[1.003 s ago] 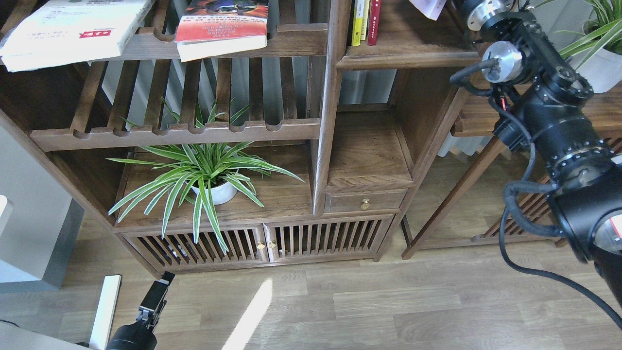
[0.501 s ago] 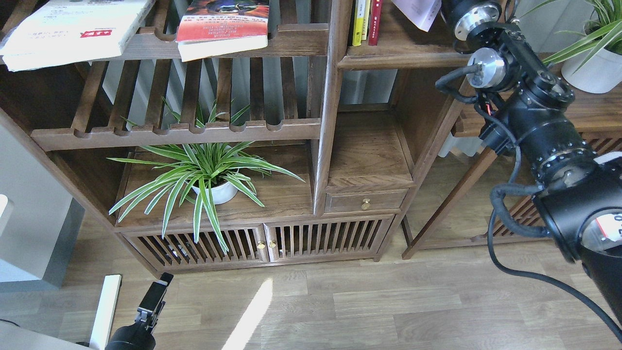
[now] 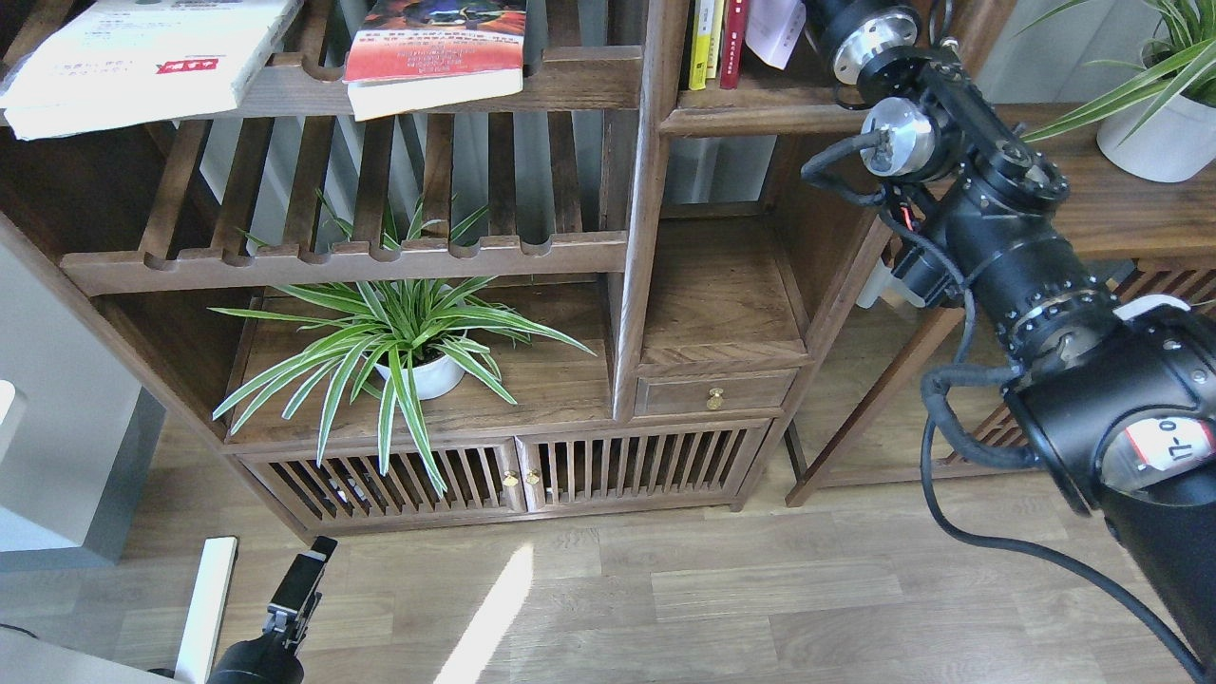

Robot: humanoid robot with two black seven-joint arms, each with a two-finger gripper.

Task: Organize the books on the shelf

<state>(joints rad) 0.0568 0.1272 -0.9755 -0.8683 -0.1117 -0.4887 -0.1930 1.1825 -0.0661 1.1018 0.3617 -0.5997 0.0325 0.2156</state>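
Right tool out of frame, grip untellable, thin pale book (image 3: 774, 28) over smooth grained plank shelf (image 3: 760, 112)

On the bookcase's lower board you see a spider plant (image 3: 399, 328) in a white pot (image 3: 425, 376). Just right of it is a small drawer (image 3: 714, 391) with a brass knob; slatted doors (image 3: 503, 473) sit below. A second potted plant (image 3: 1154, 104) stands on the side table (image 3: 1130, 214) at right.
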